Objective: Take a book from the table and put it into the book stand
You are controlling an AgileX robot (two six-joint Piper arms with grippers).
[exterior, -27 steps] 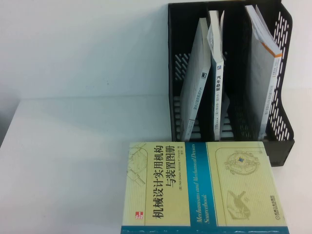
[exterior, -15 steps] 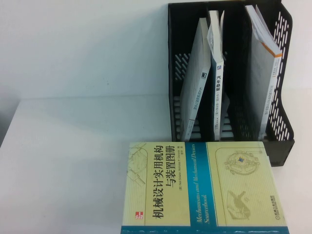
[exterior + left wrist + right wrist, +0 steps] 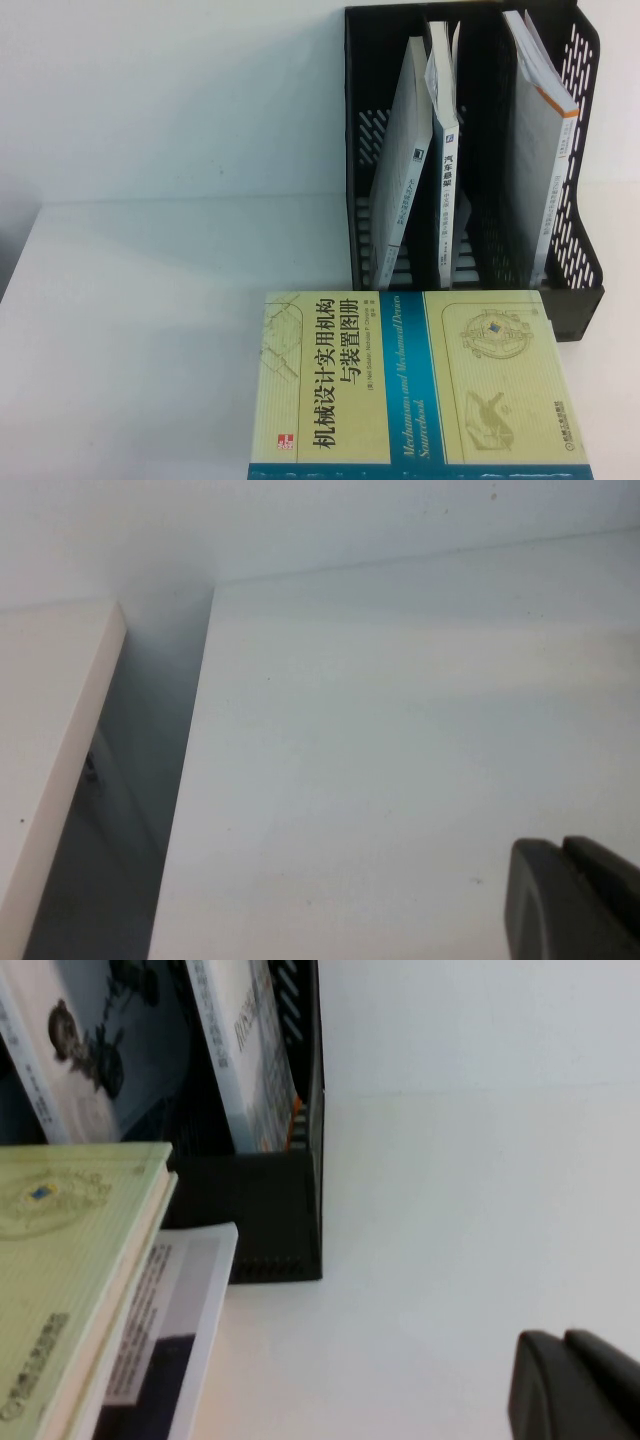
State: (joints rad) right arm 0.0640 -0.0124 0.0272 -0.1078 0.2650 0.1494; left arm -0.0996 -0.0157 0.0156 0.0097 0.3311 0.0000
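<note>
The book [image 3: 420, 385], thick with a pale yellow-green cover, teal-blue bands and a black Chinese title, lies flat on the white table [image 3: 150, 320] at the front, just before the black book stand [image 3: 575, 290]. It also shows in the right wrist view [image 3: 70, 1250], next to the stand [image 3: 270, 1210]. Neither gripper shows in the high view. My left gripper [image 3: 562, 848] is shut and empty over bare table, near its edge. My right gripper [image 3: 563, 1338] is shut and empty over bare table, apart from the book and the stand.
Thin white-spined books [image 3: 405, 160] [image 3: 445, 170] [image 3: 540, 140] stand in the stand's compartments. A white and black printed cover [image 3: 165, 1330] lies under the book. A gap [image 3: 130, 810] separates the table from a second white surface [image 3: 40, 740].
</note>
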